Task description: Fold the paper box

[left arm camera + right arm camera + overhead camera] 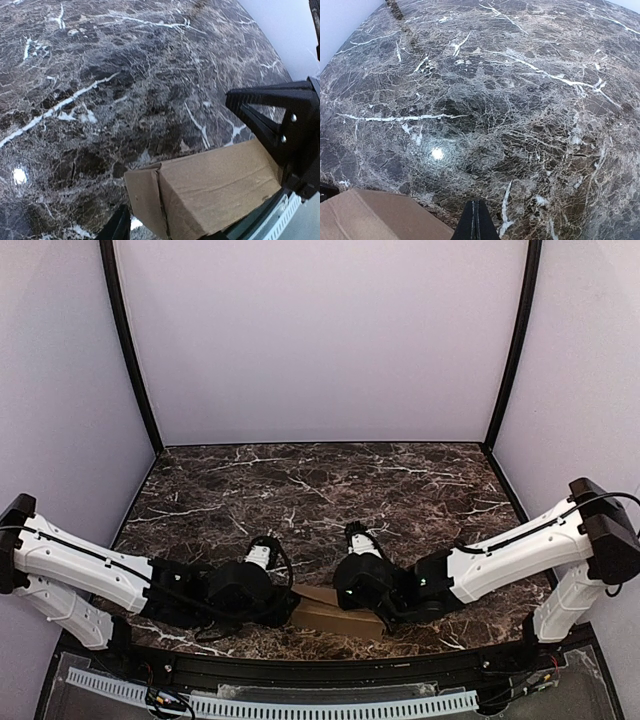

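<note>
The paper box (335, 616) is plain brown cardboard and lies flat near the table's front edge, between both arms. In the left wrist view the box (215, 190) shows a folded end flap on its left. My left gripper (167, 232) straddles that end; one finger (117, 227) stands just left of the flap, the other is hidden behind the box, and the jaws stand wide apart. My right gripper (475, 222) is shut and empty, its fingers pressed together just right of the box corner (370, 217). It also shows in the left wrist view (270, 125), over the box's far end.
The dark marble table (320, 500) stretches away behind the box. White walls enclose it on three sides. A black rail and a white slotted strip (300, 705) run along the near edge, close to the box.
</note>
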Controlling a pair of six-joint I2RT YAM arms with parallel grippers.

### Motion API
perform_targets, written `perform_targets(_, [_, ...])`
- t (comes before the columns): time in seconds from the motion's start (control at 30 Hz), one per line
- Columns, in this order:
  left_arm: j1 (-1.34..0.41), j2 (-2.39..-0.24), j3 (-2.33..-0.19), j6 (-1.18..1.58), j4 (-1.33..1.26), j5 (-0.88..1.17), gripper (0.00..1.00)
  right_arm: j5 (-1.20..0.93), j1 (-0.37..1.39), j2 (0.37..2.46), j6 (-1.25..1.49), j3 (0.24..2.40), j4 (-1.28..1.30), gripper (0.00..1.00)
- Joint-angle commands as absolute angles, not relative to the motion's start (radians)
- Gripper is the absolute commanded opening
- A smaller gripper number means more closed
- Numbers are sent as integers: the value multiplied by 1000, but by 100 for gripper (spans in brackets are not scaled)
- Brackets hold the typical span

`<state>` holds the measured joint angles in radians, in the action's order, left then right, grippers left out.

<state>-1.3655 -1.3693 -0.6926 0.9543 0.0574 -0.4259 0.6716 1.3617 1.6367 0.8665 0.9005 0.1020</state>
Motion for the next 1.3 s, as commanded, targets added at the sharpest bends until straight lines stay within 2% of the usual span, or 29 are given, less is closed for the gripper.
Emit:
perform_targets(0.0, [-1375,-1293,-593,896,166,-232,42,699,1394,1697,922,858,165,0])
perform_targets(0.17, [-1374,-1197,-540,897,149,-258,45,712,1407,1708,911,877,172,0])
perform_targets(0.77, [-1374,-1200,-567,812,107,-253,46,669,1390,1521,698,940,168,0])
perform_targets(0.9, [-1374,-1218,-566,806,78,-255,45,581,1385,1426,615,935,138,0])
perform_targets(1.13, [-1374,-1275,-603,788,52,-261,45,219,1360,1230,516,818,28,0])
perform_targets(1.27, [-1373,-1294,-612,780,41,-261,45,159,1358,1189,535,782,55,0])
